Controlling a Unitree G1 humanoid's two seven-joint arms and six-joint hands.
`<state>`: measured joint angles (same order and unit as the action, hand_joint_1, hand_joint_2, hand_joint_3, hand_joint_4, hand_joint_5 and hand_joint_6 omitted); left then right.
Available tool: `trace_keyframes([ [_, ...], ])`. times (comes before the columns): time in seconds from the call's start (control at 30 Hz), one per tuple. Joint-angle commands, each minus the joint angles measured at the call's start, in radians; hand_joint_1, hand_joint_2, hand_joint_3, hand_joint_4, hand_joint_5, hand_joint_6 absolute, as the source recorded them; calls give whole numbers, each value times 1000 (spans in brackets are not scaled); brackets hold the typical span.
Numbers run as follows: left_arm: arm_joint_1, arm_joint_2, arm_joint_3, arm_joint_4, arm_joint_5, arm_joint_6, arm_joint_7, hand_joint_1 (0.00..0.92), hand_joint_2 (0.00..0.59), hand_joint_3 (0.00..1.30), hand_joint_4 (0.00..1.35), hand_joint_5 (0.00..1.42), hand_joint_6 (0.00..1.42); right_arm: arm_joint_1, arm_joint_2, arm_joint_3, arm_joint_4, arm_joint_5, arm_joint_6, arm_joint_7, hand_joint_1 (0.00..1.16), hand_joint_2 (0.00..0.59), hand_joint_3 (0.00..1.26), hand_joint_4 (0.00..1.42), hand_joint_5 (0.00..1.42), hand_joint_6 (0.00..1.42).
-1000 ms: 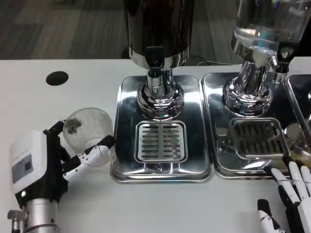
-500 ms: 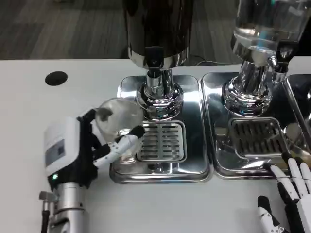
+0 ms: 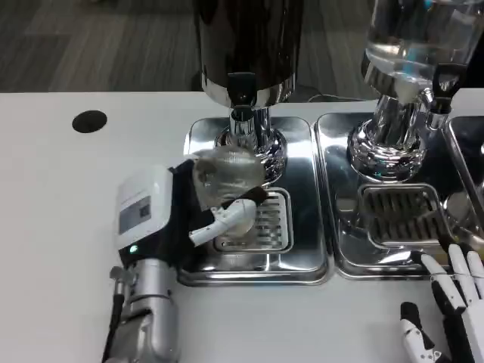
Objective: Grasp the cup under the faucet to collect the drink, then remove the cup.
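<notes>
1. White table (image 3: 60, 227): spans the whole lower view; a black round spot (image 3: 89, 121) sits at its far left.
2. Dark dispenser body (image 3: 246, 41): stands at top centre, cut off by the top edge. Its faucet (image 3: 242, 94) points down over the tray below.
3. Clear dispenser (image 3: 416, 38): stands at top right on a chrome base, cut off by the top edge. Its contents are hard to make out through the glare.
4. Chrome drip tray (image 3: 302, 261): lies under the dark dispenser, with a slotted grille (image 3: 266, 227) partly covered by the left hand and the cup. A second chrome tray (image 3: 340, 136) adjoins it on the right, running out of view at the right edge.
5. Left hand (image 3: 170, 223): grasps the cup from its left side, one finger wrapped across the front. The fingers behind the cup are hidden.
6. Cup (image 3: 227, 172): clear and ribbed, held over the left part of the grille, just in front of and below the faucet. Whether its base touches the grille cannot be determined. Any liquid inside cannot be made out.
7. Right hand (image 3: 454, 306): sits at the lower right corner, cut off by the edges; fingers extended and apart, holding nothing, fingertips at the second tray's front rim.
</notes>
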<state>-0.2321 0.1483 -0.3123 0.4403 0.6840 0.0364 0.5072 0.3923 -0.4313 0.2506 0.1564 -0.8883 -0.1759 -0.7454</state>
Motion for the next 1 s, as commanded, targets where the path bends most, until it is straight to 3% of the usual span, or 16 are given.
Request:
trace_keyframes([
  [0.03,-23,-11,-27,31,25,13,22,216,117,513,459,895,1244,-2,6,-5,4,9,4,1,20,439,174,0,0,64],
  [0.33,-26,11,-31,34,16,18,4,183,99,480,421,857,1207,-7,8,-7,17,19,1,-6,22,439,174,0,0,63],
  [0.53,-4,43,-24,4,8,16,-22,46,43,314,230,617,813,-10,11,-3,31,22,-4,-8,23,439,174,0,0,54],
  [0.67,3,56,-22,-12,2,23,-46,7,36,247,147,553,691,-14,13,0,34,20,-6,-8,24,439,174,0,0,52],
  [0.9,34,61,-16,-58,-8,13,-53,0,22,119,50,468,617,-16,16,2,34,18,-6,-7,24,439,174,0,0,51],
  [1.0,86,74,10,-163,-16,1,-50,0,10,87,1,332,425,-16,16,2,37,18,-8,-9,24,439,174,0,0,50],
])
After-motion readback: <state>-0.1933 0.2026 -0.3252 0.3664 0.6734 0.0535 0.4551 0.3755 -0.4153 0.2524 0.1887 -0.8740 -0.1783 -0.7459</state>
